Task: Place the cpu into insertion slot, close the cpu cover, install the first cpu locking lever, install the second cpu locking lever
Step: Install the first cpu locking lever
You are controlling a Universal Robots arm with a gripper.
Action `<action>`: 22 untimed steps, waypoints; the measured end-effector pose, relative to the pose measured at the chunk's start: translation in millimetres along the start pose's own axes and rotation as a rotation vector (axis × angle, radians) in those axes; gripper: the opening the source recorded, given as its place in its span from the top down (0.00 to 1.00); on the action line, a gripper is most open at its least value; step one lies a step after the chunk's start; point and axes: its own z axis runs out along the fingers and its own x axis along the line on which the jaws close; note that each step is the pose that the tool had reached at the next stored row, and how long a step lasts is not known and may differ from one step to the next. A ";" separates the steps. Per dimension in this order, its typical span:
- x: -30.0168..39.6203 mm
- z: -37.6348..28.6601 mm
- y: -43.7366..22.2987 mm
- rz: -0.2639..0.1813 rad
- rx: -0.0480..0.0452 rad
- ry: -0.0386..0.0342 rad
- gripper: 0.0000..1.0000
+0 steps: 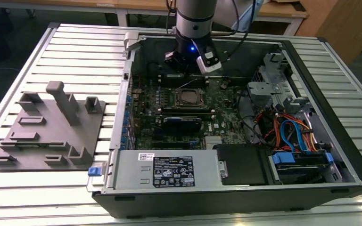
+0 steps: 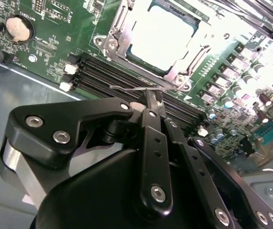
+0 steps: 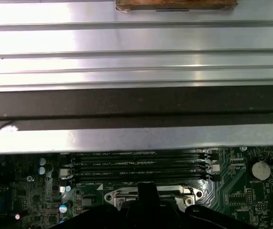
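1. One gripper (image 2: 151, 102), fingers pressing together on one thin wire locking lever (image 2: 131, 88).
2. One cpu (image 2: 161, 36) sitting in insertion slot (image 1: 188, 98), cpu cover (image 2: 119, 34) lying closed over it, mid-motherboard.
3. Four memory slots (image 3: 138, 164) lying beside the socket.
4. Label print unreadable.

Black label with dense white print and symbols on the grey power supply (image 1: 162, 170) in the exterior view, its print not legible, smaller white sticker (image 1: 145, 157) above it, likewise unreadable, no other legible text
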 end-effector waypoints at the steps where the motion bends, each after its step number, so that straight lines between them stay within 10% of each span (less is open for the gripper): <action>1: -0.7 0.5 0.2 0.000 0.0004 -0.0001 0.90; 22: -11.9 11.6 4.4 0.000 0.0065 -0.0003 0.90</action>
